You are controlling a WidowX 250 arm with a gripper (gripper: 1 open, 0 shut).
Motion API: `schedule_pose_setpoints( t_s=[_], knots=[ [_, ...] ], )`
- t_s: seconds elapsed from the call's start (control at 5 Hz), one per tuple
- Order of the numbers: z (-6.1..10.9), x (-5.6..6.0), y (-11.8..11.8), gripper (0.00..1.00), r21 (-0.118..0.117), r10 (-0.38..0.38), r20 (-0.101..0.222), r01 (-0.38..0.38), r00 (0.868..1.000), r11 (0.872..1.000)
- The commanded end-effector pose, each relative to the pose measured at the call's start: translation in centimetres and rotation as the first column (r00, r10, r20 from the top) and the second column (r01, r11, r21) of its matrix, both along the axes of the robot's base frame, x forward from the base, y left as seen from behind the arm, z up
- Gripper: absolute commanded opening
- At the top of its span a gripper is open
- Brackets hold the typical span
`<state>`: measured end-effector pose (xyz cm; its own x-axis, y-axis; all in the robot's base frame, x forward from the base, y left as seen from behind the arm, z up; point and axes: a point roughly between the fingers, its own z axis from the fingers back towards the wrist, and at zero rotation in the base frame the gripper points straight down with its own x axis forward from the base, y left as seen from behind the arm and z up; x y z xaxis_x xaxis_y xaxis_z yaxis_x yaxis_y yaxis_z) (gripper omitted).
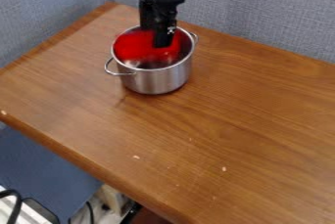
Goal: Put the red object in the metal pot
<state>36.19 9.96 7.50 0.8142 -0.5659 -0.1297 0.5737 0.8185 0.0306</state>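
A black robot arm reached straight down over the metal pot (pixel 156 64), its pincer (pixel 160 36) dipping just past the rolled rim at the pot's far side. The red object (pixel 135 45) lay inside the pot — tilted against the far-left part of the wall, its upper edge about level with the rim, its colour mirrored in the shiny steel around it. Whether the pincer's jaws stood apart or together could not be told from this angle, since the dark fingers merged into one shape above the bar; nor was it clear whether they touched the red object or merely hung just beside it. The pot stood upright near the back edge of the wooden bench (pixel 197 130), one small side handle pointing toward the left. Behind the bench hung a blue-grey fabric wall (pixel 262 8). No brand, label or writing was legible on the pot, the bar or the arm — the picture was too coarse to show any.
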Motion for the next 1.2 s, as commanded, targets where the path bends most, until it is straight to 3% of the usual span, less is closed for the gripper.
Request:
schedule_pose_setpoints(
  t_s=[0.0,0.2,0.4,0.6,0.8,1.0],
  knots=[
    [1.58,0.44,0.90,1.00,0.019,0.015,0.054,-0.016,0.998,1.000],
    [1.32,0.43,0.93,0.00,0.020,0.017,0.052,-0.018,0.998,1.000],
    [1.33,0.40,0.93,1.00,0.017,0.021,0.053,-0.021,0.998,1.000],
    [1.82,0.34,0.98,0.00,0.019,0.026,0.061,-0.028,0.998,0.999],
    [1.91,0.30,0.99,1.00,0.017,0.031,0.063,-0.032,0.998,0.999],
    [2.25,0.25,1.04,0.00,0.019,0.036,0.068,-0.038,0.997,0.999]
  ],
)
